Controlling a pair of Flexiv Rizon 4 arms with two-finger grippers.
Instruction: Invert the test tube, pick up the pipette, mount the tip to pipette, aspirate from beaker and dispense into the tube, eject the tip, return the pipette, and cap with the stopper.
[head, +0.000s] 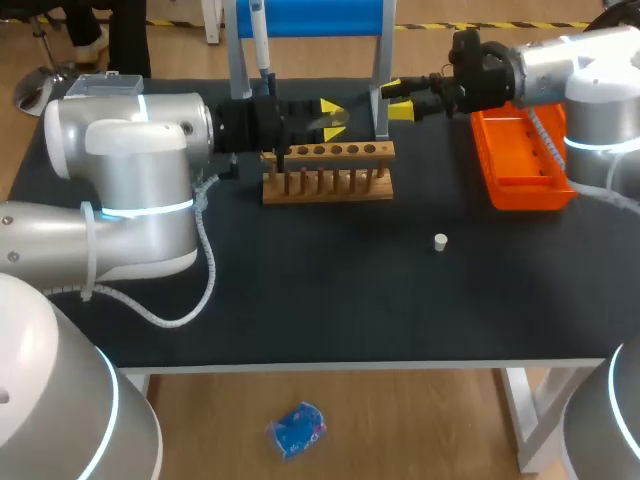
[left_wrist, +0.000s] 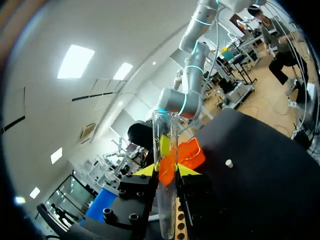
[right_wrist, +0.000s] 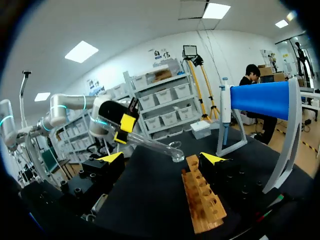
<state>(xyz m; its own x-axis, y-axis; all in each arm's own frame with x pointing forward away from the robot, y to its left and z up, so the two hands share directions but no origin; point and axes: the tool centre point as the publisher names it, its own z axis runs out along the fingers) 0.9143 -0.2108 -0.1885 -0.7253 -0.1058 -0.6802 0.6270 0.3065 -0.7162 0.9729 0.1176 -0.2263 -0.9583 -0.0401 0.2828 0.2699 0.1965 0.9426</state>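
Upper middle: left gripper (head: 331, 118) clamps tube (left_wrist: 166, 210), right gripper (right_wrist: 162, 159) gapes empty; loose grip cd drop tube onto rack (head: 328, 192).

Test tube (head: 320, 123) is gripped between the left gripper (head: 331, 118) tips, just above the wooden rack (head: 328, 176). Right gripper (head: 397, 100) is held spread near the blue stand (head: 381, 70). Stopper (head: 440, 241) is seen alone on the table (head: 300, 300), well apart from the orange tray (head: 520, 168).
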